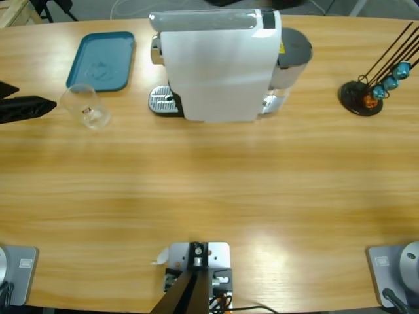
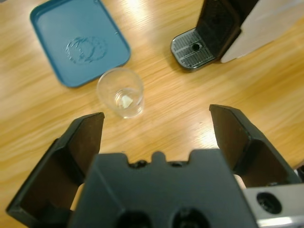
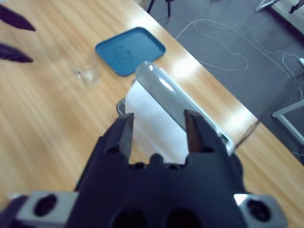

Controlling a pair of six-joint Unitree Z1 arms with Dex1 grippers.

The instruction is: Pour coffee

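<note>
A clear empty glass (image 1: pixel 88 108) stands on the wooden table in front of the teal tray (image 1: pixel 101 60). The coffee is out of view. My left gripper (image 1: pixel 33 97) comes in from the left edge, open, a little short of the glass (image 2: pixel 120 92), which sits ahead of its jaws and apart from them. The coffee machine (image 1: pixel 219 65), with a smooth white housing, stands at the back middle with its drip tray (image 2: pixel 192 47) bare. My right gripper (image 3: pixel 159 118) hovers open off to the right, pointing towards the machine (image 3: pixel 156 118), holding nothing; it does not show in the high view.
A black capsule stand (image 1: pixel 363 95) with teal and orange capsules sits at the back right. The tray (image 2: pixel 78 40) is empty. Bare tabletop (image 1: pixel 216 190) spreads across the front. Cables lie on the floor (image 3: pixel 223 52) beyond the table's far edge.
</note>
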